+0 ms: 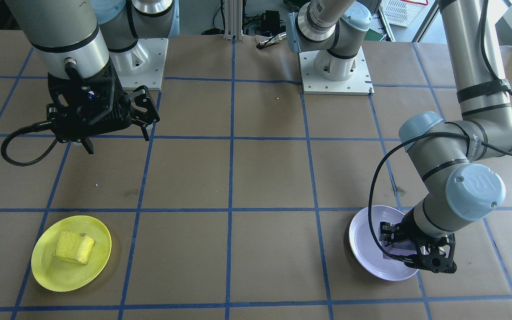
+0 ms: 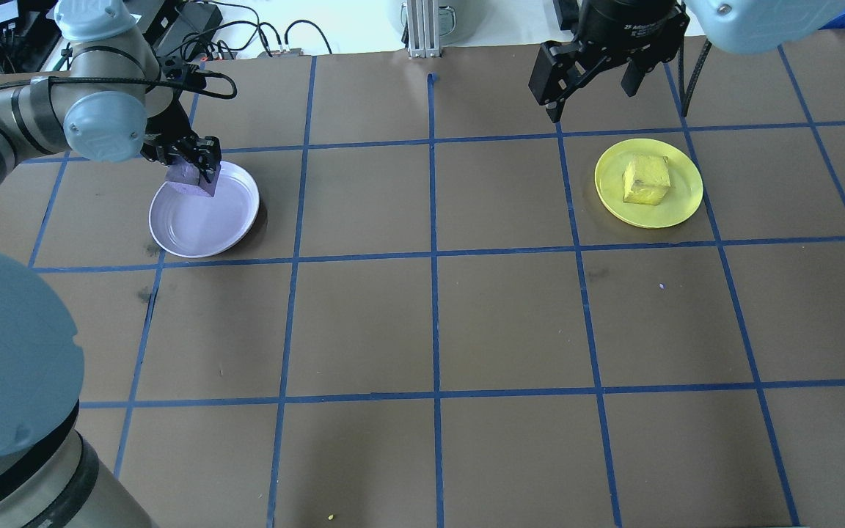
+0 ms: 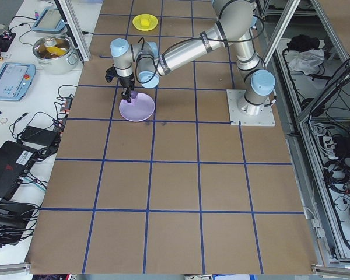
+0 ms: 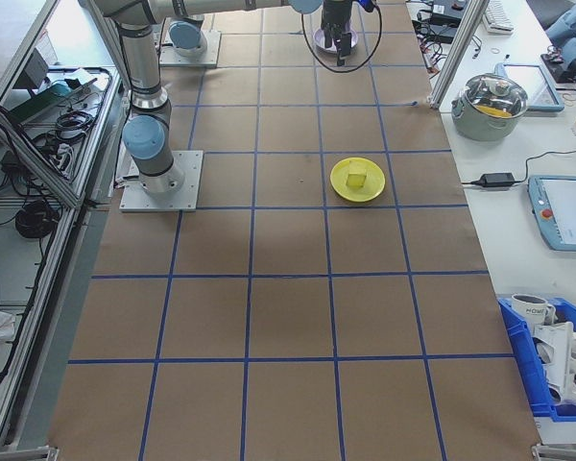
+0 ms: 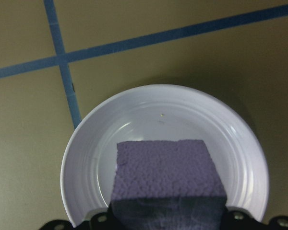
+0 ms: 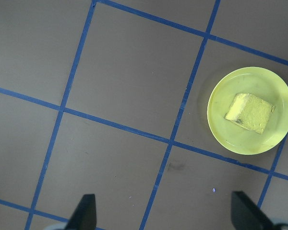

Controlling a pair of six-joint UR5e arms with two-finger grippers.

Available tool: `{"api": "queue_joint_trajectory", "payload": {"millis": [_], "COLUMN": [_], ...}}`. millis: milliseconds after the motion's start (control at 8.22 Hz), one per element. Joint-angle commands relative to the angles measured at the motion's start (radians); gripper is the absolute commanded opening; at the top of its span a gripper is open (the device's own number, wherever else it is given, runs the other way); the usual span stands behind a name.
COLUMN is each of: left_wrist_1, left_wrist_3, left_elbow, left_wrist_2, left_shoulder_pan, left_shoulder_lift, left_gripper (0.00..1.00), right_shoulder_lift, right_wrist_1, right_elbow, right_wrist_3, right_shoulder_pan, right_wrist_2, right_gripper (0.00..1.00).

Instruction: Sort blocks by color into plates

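Note:
My left gripper is shut on the pale purple block, holding it over the edge of the lavender plate nearest the gripper. Whether the block touches the plate I cannot tell. The same plate shows under the gripper in the front view. The yellow block lies inside the yellow plate, also seen from the right wrist as block and plate. My right gripper hangs open and empty, high above the table and off to one side of the yellow plate.
Blue tape lines divide the brown table into squares. The two arm bases stand at the robot's edge. A pot, tablets and cables sit on a side bench beyond the table's far edge.

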State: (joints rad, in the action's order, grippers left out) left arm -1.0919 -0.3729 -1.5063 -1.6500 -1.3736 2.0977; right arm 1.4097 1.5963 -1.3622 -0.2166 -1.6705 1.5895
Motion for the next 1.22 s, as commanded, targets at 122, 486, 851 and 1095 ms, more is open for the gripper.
{"api": "queue_joint_trajectory", "payload": {"millis": [122, 486, 851, 1095], "left_wrist_1": [-0.008, -0.14, -0.281, -0.284], "left_wrist_3": [0.009, 0.035, 0.167, 0.193], "left_elbow": [0.021, 0.035, 0.026, 0.018], "left_wrist_2": [0.003, -0.011, -0.001, 0.007], "left_shoulder_pan": [-0.001, 0.001, -0.007, -0.027], "left_shoulder_lift": [0.05, -0.042, -0.193, -0.277], "left_gripper": [1.0, 1.0, 1.0, 1.0], "right_shoulder_lift": [-0.002, 0.0, 0.002, 0.005], "right_wrist_1": [0.011, 0.007, 0.008, 0.011], "right_elbow": [0.0, -0.002, -0.002, -0.002], "right_wrist_3": [0.0, -0.001, -0.001, -0.001], "right_shoulder_pan": [0.0, 0.0, 0.0, 0.0], "right_wrist_2": [0.004, 0.01, 0.012, 0.041], "right_gripper": [1.0, 1.0, 1.0, 1.0]}}
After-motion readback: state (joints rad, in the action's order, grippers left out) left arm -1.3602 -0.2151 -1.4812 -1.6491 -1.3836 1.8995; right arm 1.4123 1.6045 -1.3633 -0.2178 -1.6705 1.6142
